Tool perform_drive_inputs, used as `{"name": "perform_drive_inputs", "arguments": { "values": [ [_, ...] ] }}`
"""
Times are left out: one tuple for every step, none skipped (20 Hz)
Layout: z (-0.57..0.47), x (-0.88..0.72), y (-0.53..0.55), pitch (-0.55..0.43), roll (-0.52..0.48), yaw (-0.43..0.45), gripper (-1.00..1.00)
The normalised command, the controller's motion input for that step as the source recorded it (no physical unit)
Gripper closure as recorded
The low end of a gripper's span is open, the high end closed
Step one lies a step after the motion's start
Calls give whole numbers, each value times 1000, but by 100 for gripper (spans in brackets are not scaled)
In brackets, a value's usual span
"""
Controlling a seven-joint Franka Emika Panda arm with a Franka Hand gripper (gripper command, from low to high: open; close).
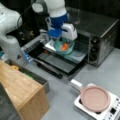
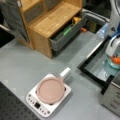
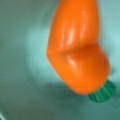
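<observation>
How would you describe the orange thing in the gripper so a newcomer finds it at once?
Find the metal toaster oven with its door dropped open. On the door sits a teal bowl, right below the gripper. Over it the gripper holds the carrot: glossy orange with a green stub, the only orange item there.

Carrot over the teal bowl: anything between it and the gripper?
Nothing visible. The gripper holds it right above the teal bowl on the open oven door, and the wrist view shows the carrot bare, with only the bowl's floor behind it.
</observation>
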Motion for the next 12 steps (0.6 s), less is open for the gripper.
{"name": "perform_drive_inputs", "arguments": {
  "values": [
    [-70, 66, -183, -38, 154, 17, -100],
    [-69, 67, -169, -35, 152, 15, -100],
    [-72, 72, -157, -30, 150, 10, -100],
    [-75, 83, -147, -26, 149, 7, -100],
    [-74, 78, -118, -23, 150, 8, -100],
    [-70, 91, -112, -13, 142, 9, -100],
    [-65, 87, -100, -9, 140, 10, -100],
    [-45, 92, -107, 9, 133, 26, -100],
    [-19, 96, -121, 22, 125, 41, -100],
    [0, 93, -128, 27, 122, 46, -100],
    [35, 99, -156, 49, 88, 96, -100],
    [78, 115, -198, 58, 76, 131, -100]
  ]
}}
